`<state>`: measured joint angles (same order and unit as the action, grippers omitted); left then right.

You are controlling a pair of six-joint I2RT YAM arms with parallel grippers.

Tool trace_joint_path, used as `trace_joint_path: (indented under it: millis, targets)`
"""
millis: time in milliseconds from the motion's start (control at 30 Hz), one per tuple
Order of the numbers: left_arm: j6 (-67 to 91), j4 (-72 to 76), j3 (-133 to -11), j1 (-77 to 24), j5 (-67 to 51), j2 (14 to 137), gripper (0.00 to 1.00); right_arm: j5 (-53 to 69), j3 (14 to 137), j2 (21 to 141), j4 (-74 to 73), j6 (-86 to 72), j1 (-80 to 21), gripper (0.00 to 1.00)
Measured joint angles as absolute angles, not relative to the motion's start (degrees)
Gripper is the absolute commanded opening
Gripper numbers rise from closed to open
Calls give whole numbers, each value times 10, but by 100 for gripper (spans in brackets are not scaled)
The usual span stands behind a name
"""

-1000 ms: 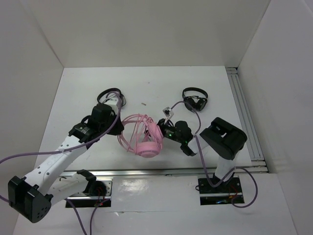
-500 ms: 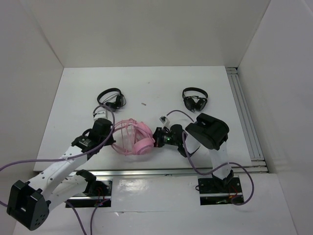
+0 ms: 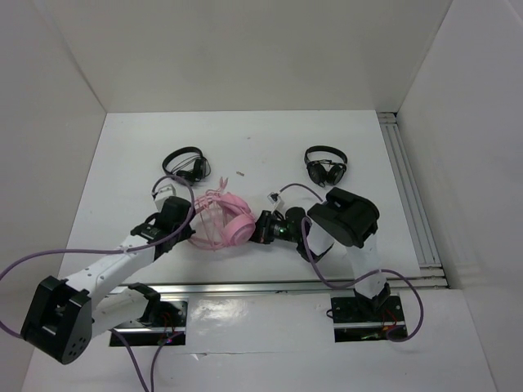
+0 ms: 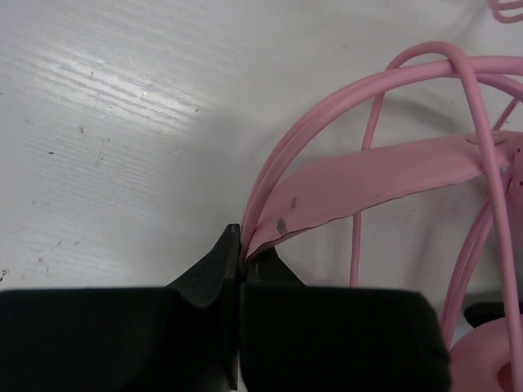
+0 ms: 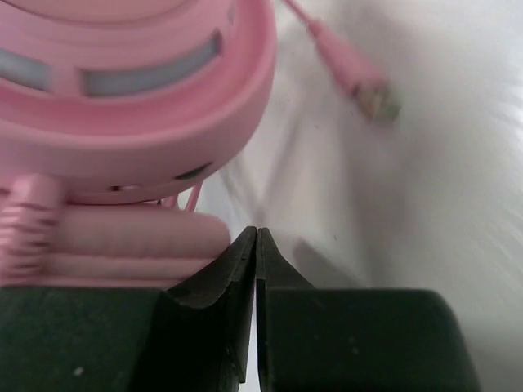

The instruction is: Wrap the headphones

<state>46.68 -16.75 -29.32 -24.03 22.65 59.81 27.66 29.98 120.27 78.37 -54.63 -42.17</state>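
- Counter: white, walled on three sides, with a rail strip along its right edge.
- Left arm: white with black joints, reaching from the near-left base toward the counter's middle.
- Right arm: folded low, its wrist pointing left.
- Headphones: pink, lying near the counter's middle toward the near edge, between the two tools. The wire headband points to the left and one round cup to the right. The thin cable loops over the headband.
- Black headsets: two, at the far side. One is beyond the left arm, the other beyond the right arm. Both are apart from the pink set.
- Left tool: fingers pressed together, clamped on the end of the headband's wires and strap.
- Right tool: fingers together, tips meeting. Nothing can be seen between them. It sits just beside the cup and its coiled cable.
- Cable plug: lying blurred on the counter beyond the cup.
- Small dark speck: between the headsets.
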Motion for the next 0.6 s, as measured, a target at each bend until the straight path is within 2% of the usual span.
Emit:
trace_joint_path:
  millis: [233, 500, 600]
  targets:
    - [498, -154, -259, -215, 225, 608, 0, 264, 221, 1142, 766, -523, -413, 18]
    - [519, -175, -255, -157, 264, 570, 0, 268, 191, 1055, 762, -482, -413, 23]
    - [518, -183, -255, -140, 270, 553, 0, 268, 184, 1023, 763, -468, -413, 29]
